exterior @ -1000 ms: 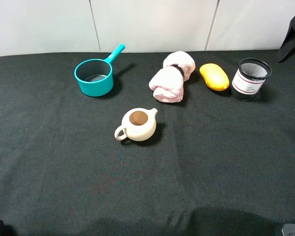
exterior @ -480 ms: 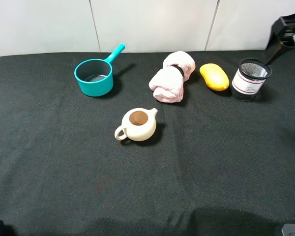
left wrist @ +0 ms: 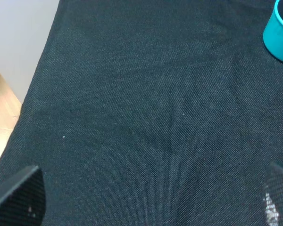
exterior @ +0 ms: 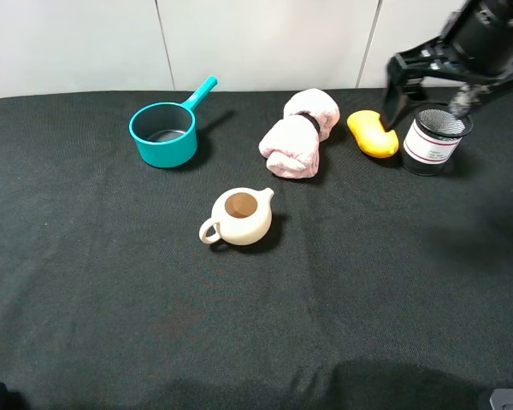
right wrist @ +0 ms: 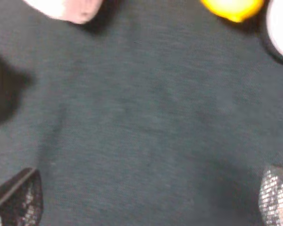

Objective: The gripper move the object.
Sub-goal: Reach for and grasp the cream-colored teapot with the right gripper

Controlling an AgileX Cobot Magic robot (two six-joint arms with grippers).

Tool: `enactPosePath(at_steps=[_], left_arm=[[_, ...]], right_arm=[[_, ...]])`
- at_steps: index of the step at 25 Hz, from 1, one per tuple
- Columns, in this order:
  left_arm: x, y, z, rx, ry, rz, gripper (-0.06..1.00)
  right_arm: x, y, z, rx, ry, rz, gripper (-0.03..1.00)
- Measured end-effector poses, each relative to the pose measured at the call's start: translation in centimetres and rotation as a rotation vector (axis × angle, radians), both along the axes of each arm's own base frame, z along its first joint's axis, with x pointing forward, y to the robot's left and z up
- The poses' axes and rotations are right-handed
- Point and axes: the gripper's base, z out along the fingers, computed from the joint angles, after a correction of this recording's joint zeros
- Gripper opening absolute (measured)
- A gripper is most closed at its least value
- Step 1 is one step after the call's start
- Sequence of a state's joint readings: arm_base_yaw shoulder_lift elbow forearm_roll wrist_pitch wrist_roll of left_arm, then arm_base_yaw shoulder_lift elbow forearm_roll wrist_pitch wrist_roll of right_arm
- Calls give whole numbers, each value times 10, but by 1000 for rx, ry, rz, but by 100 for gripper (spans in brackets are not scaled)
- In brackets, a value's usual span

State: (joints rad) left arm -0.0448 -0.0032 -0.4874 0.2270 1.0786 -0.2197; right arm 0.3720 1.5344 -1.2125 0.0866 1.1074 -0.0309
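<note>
The small round cream ceramic teapot (exterior: pixel 239 217) with a brown top stands just left of centre in the high view, on the black cloth table (exterior: pixel 368 299), well apart from both arms. The black two-fingered right gripper (exterior: pixel 425 102) hangs at the upper right, jaws spread wide and holding nothing, above the yellow oval object (exterior: pixel 372 133) and the black mesh cup (exterior: pixel 436 137). The left gripper (left wrist: pixel 148 197) likewise stands wide over cloth near the teal saucepan (exterior: pixel 164 134).

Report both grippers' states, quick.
Left gripper: open, holding nothing.
Right gripper: open, holding nothing.
</note>
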Motion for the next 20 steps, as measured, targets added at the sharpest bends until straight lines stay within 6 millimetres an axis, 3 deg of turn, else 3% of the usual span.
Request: enactPosePath(at_steps=[7,20], left_arm=[[0,0,0,0,0,0,90],[0,0,0,0,0,0,90]], right_arm=[[-13,47,-13,-9,9,99,69],[-41,112,-33,9,0,255,69]])
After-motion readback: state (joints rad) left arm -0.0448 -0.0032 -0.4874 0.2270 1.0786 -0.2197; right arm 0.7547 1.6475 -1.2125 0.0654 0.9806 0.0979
